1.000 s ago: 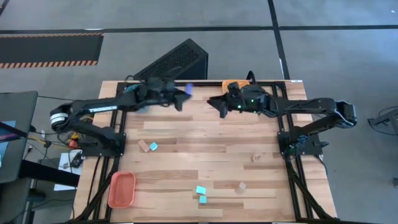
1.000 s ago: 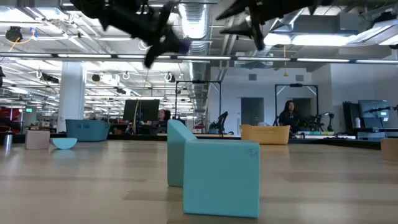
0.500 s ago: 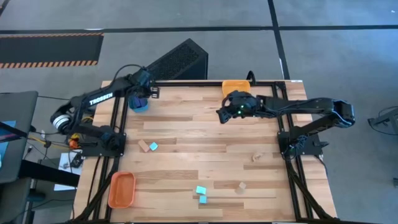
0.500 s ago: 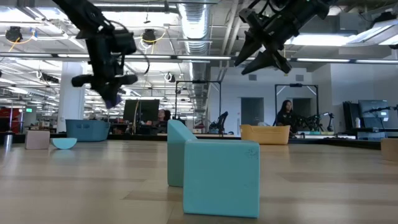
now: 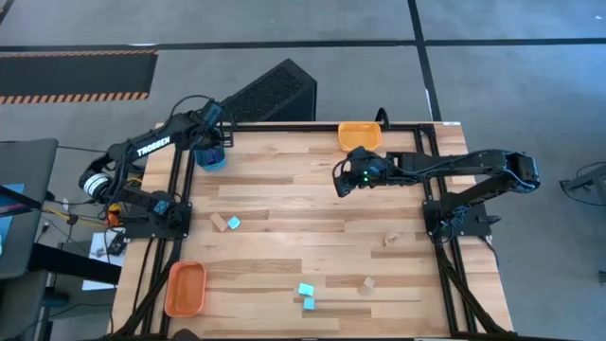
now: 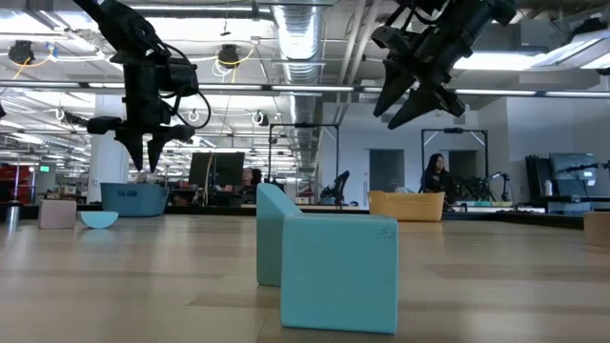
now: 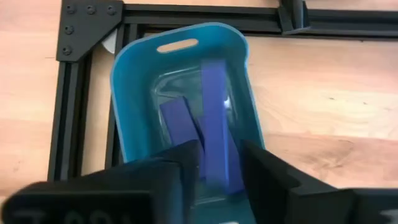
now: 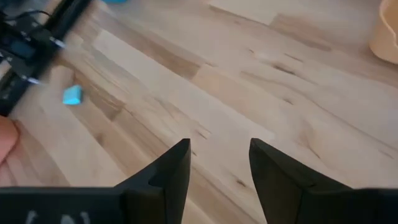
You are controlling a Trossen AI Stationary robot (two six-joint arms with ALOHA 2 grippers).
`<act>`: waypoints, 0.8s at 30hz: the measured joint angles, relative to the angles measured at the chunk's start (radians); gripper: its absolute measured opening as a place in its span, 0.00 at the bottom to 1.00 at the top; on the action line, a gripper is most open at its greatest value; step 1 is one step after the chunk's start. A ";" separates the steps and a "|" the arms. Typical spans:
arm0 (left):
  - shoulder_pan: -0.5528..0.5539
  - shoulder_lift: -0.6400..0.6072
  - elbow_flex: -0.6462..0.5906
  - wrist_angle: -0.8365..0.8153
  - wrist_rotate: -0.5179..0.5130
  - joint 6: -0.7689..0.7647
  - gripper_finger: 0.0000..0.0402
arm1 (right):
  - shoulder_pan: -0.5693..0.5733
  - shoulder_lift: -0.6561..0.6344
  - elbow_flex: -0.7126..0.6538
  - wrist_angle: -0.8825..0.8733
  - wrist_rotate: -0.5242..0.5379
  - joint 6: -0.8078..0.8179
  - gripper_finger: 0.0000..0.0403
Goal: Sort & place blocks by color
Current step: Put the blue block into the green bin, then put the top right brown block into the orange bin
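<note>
Left gripper (image 7: 214, 177) hovers over the teal tray (image 7: 124, 99) at the far-left corner, fingers apart around a blue block (image 7: 214, 134) standing in it. Right gripper (image 8: 221, 168) hangs mid-table, fingers spread, empty. Cyan blocks (image 5: 305, 296) sit near.

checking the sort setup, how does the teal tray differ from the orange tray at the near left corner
The teal tray sits at the far left corner under the left tool and holds dark blue blocks; the orange tray at the near left corner looks empty, with no arm near it. Both are small plastic trays.

Overhead, table-level, two wrist views (close)
</note>
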 joint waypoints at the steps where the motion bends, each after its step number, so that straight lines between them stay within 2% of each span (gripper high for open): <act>1: 0.000 0.000 0.000 -0.003 0.001 0.002 0.31 | 0.003 0.000 0.000 -0.017 0.000 0.008 0.47; 6: -0.016 -0.001 0.000 -0.015 0.001 0.055 0.44 | 0.024 0.000 0.000 -0.092 0.000 0.025 0.50; 11: -0.092 -0.031 0.000 -0.015 0.000 0.150 0.48 | 0.055 -0.014 0.000 -0.232 0.000 0.066 0.50; 16: -0.226 -0.054 0.000 0.017 0.001 0.162 0.49 | 0.122 -0.045 -0.008 -0.410 -0.009 0.111 0.49; 19: -0.325 -0.055 0.000 0.051 0.001 0.162 0.49 | 0.181 -0.075 -0.057 -0.481 -0.070 0.164 0.48; 24: -0.492 -0.055 0.000 0.163 0.034 0.192 0.49 | 0.358 -0.112 -0.145 -0.554 -0.128 0.153 0.47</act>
